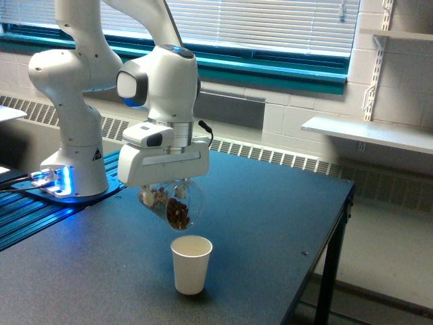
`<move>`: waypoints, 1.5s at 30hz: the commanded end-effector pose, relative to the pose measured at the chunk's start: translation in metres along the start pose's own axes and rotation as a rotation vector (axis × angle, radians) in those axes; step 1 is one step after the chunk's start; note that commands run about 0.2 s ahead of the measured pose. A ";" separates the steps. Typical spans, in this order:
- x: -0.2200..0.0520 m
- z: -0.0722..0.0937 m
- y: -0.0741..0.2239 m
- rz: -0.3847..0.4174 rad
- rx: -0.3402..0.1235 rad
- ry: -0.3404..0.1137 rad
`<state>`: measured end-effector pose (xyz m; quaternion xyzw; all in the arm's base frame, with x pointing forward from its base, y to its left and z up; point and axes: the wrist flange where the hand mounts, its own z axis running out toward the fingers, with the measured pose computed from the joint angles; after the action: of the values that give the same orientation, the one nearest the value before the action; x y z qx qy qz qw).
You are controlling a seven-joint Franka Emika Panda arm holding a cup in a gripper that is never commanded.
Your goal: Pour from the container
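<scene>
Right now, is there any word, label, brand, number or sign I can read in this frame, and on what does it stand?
None can be read.
A small dark triangular mark on the arm's base: too small to read.
Paper cup, container, table: no print visible.

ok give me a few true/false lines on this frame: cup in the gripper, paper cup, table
1. The gripper holds a clear container tilted with its mouth down toward the exterior view's right. True.
2. The clear container is empty. False: brown pieces sit near its lower end.
3. The white paper cup stands upright on the dark table. True.
4. The paper cup lies tipped over beside the robot base. False: it is upright, below the container.
5. The container's rim touches the paper cup. False: a gap shows between them.
</scene>
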<state>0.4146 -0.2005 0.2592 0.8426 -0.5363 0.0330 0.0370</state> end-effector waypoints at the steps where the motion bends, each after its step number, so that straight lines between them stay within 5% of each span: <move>1: 0.008 -0.005 -0.005 -0.006 -0.004 0.009; 45: 0.025 0.010 -0.015 -0.004 -0.089 -0.050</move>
<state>0.4344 -0.2169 0.2497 0.8404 -0.5385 -0.0105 0.0597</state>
